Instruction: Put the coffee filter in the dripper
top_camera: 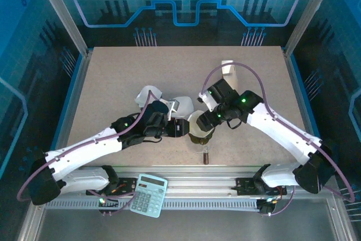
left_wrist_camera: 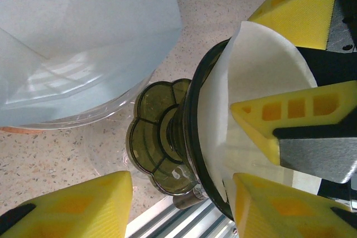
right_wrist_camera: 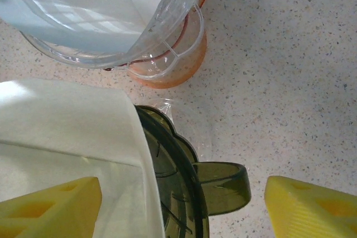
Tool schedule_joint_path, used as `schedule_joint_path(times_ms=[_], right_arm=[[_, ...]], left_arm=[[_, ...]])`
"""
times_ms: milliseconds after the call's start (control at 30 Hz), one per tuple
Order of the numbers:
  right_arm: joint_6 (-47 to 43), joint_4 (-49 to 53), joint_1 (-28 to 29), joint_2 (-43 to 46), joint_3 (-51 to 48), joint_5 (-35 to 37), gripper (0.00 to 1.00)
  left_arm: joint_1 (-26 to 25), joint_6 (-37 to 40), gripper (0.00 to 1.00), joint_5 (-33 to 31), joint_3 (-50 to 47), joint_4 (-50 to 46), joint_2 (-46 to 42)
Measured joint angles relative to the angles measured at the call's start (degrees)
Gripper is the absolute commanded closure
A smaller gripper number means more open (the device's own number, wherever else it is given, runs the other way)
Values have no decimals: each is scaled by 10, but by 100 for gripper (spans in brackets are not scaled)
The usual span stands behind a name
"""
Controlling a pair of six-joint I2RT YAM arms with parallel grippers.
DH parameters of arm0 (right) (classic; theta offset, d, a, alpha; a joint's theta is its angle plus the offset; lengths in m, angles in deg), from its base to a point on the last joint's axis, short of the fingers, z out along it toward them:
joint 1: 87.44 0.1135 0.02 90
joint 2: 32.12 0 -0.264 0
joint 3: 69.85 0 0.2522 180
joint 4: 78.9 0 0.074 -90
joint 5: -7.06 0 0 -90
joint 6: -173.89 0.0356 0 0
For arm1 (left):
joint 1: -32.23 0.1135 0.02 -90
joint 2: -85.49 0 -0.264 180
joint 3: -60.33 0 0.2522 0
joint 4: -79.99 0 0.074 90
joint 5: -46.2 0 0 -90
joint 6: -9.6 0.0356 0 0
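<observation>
Left wrist view has the left tool [left_wrist_camera: 183, 185] partly open and holding nothing, the dark dripper [left_wrist_camera: 159, 137] between its fingers. The white coffee filter [left_wrist_camera: 262, 65] sits in the dripper's cone. The right tool [right_wrist_camera: 184, 185] is wide open, one finger at the filter paper, the other past the handle. Beyond both, a clear container [right_wrist_camera: 167, 43] stands on the speckled table [right_wrist_camera: 290, 71]

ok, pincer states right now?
Left pincer: around the dripper; grip cannot be told.
Right pincer: open, one finger on the coffee filter.
</observation>
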Motion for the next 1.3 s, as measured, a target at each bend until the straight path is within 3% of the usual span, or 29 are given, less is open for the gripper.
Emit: schedule_joint_path(times_ms=[433, 833, 1300], right_arm=[[0, -12, 18, -34, -23, 32, 21], [3, -27, 23, -46, -39, 46, 21], [9, -29, 25, -46, -40, 48, 22]], left_arm=[[0, -1, 47, 0, -1, 3, 0], [0, -2, 27, -16, -11, 5, -38], [0, 0, 27, -18, 9, 12, 29]])
